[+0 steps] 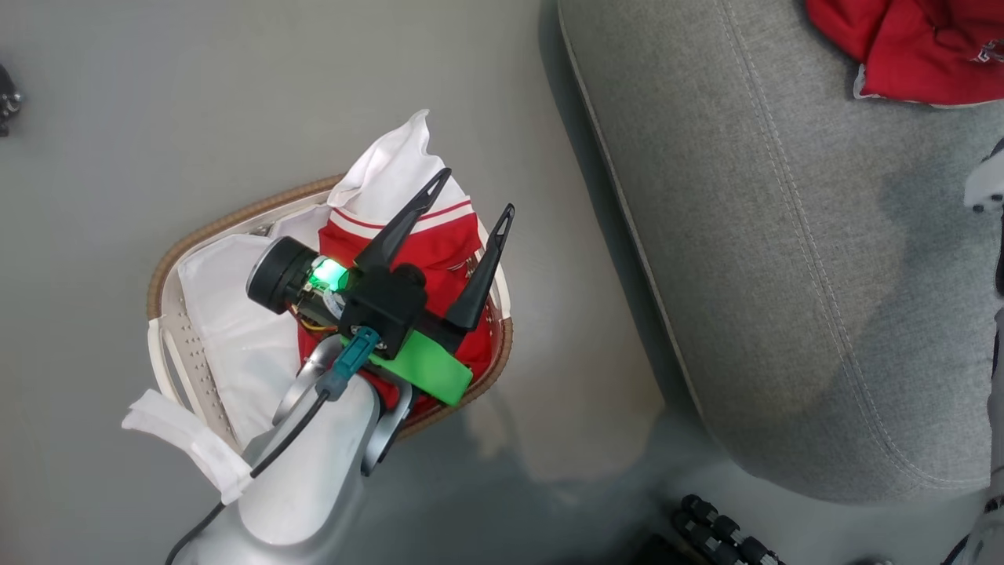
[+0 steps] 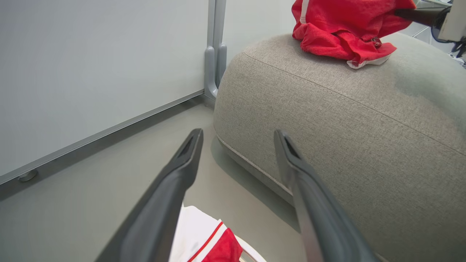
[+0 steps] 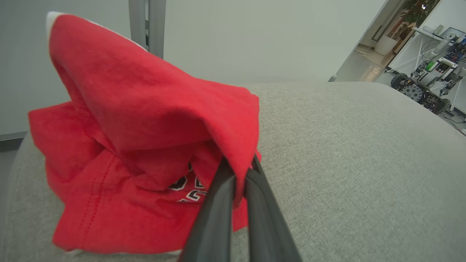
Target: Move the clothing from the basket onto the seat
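Note:
The basket stands on the floor with a white liner and a red-and-white striped piece of clothing in it. My left gripper hovers over that garment, open, with nothing between its fingers; the left wrist view shows the same gripper above the garment's edge. On the grey seat lies a second red piece of clothing. My right gripper is shut on a fold of that red garment, lifting it slightly off the seat.
A pale wall panel with a grey metal post stands behind the seat. Dark wheels sit near the bottom of the head view. Other robot equipment stands far off to the right, and grey floor lies between basket and seat.

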